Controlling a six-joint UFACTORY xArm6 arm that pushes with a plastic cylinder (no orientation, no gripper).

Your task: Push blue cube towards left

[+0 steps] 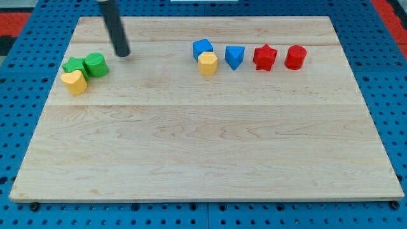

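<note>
Resting on a pale wooden board (203, 140), my tip (123, 53) stands near the view's top left, just to the right of a green cylinder (96, 65) and apart from it. The arm ends in a bare dark rod, so there are no fingers to spread or press together, and the rod touches no block. The blue cube (202, 48) sits near the top centre, well to the right of my tip, with open board between them. A yellow block (208, 63) touches the cube's lower right side. Further right in the same row stand a blue wedge-like block (234, 57), a red star (264, 58) and a red cylinder (295, 57), each apart from its neighbour. At far left, a green star-like block (74, 65) and a yellow heart-like block (75, 83) cluster against the green cylinder. The board lies on a blue pegboard table (19, 95).
</note>
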